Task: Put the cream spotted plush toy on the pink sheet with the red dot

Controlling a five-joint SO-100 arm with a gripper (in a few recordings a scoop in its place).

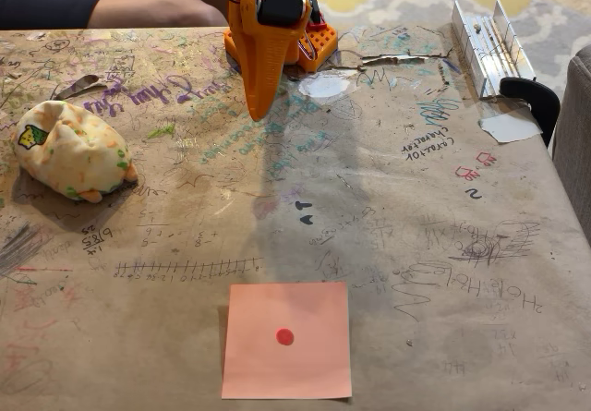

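Observation:
The cream spotted plush toy lies at the left of the paper-covered table, its orange and green specks and a dark patch showing. The pink sheet with the red dot lies flat near the front edge, at the middle. My orange gripper hangs folded in front of the arm's base at the back centre, tip pointing down just above the table, its fingers together. It is well to the right of the plush and far behind the sheet, holding nothing.
The brown paper is covered with scribbles and torn near the arm's base. A metal rail and a black clamp sit at the back right. A person's arm rests along the back left edge. A grey chair edge stands at the right.

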